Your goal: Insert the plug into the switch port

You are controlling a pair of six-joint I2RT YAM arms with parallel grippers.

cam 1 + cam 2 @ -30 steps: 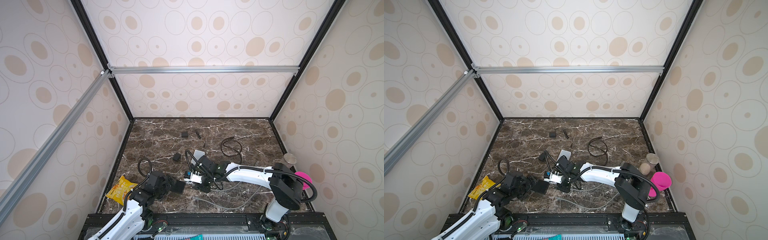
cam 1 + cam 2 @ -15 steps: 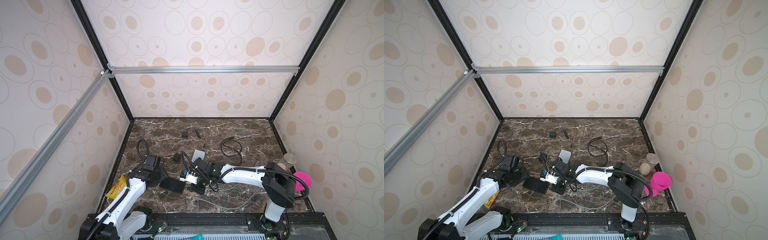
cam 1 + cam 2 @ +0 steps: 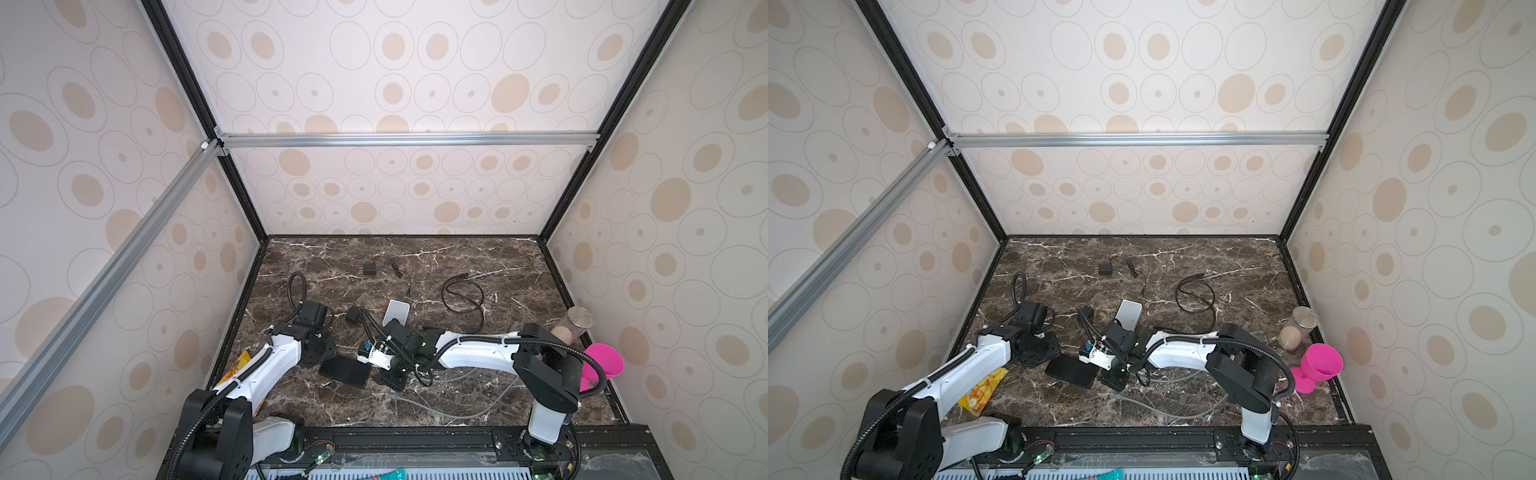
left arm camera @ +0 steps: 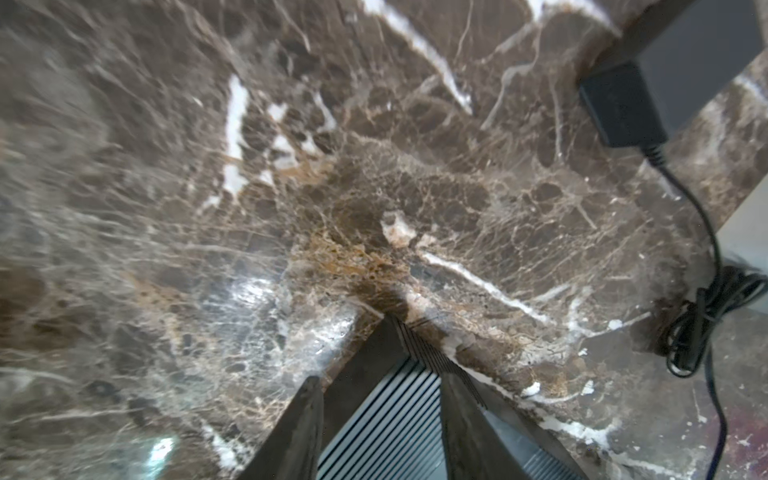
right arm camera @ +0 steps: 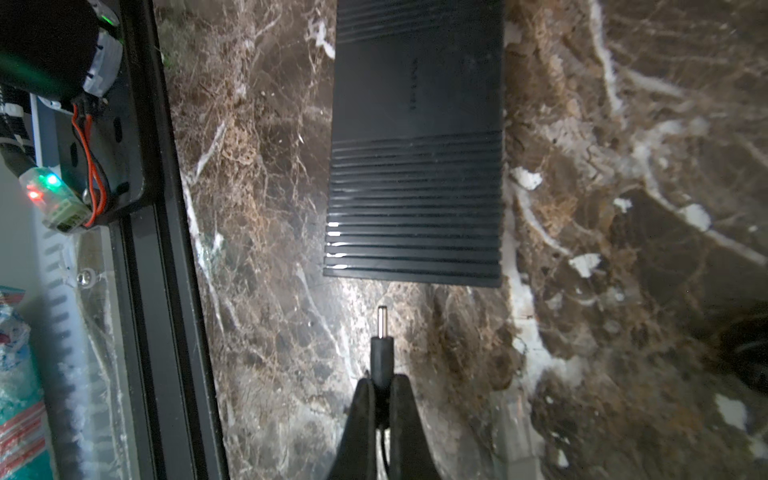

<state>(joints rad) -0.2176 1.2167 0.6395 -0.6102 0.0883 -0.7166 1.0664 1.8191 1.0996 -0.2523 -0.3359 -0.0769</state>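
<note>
The flat black ribbed switch (image 3: 343, 372) (image 3: 1070, 372) lies on the marble floor between the two arms. My left gripper (image 3: 321, 354) (image 3: 1043, 352) is at its left end. In the left wrist view the left gripper (image 4: 376, 376) has a finger on each side of the switch (image 4: 386, 415) corner, closing on it. My right gripper (image 5: 381, 380) (image 3: 384, 376) is shut on the black barrel plug (image 5: 381, 349). The plug's metal tip points at the switch's near end (image 5: 415, 274), a short gap away. The port itself is hidden.
A black adapter (image 4: 623, 108) with a bundled cord lies near the left gripper. A white device (image 3: 397, 311), a coiled black cable (image 3: 461, 295), a grey cable (image 3: 436, 411), a jar (image 3: 575, 322), a pink cup (image 3: 602, 365) and a yellow packet (image 3: 239, 365) lie around. The front rail (image 5: 141, 249) runs alongside.
The left arm swung up from the front to the switch's left end and its jaws narrowed onto the corner. The right gripper with the plug shifted slightly left.
</note>
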